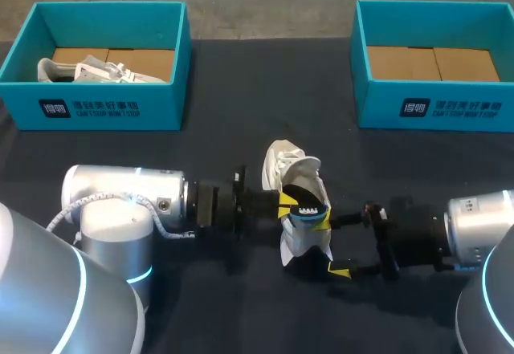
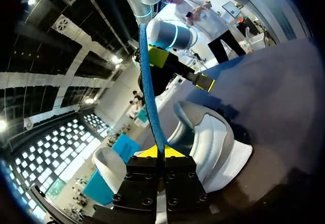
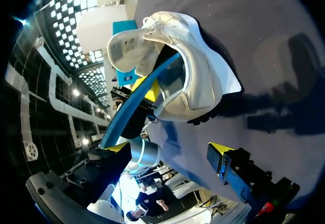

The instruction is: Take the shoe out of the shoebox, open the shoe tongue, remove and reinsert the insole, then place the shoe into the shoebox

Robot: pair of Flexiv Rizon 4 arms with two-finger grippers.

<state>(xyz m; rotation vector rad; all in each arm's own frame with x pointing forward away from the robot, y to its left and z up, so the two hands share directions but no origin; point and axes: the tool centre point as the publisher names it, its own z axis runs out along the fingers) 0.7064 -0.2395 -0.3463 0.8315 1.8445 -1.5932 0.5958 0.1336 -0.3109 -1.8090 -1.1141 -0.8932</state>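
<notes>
My left end effector [image 2: 161,154] is clenched on the thin blue foam insole [image 2: 150,82]. My right end effector [image 1: 332,246] is released. It should brace the white lace-up shoe [image 1: 291,169] so the insole slides straight along the opening.

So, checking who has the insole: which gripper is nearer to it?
Left. The left gripper is shut on the blue insole; the right gripper stands open, one finger alongside it.

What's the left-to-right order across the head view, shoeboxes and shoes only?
left shoebox, with a second shoe inside it → white shoe mid-table → right shoebox
</notes>
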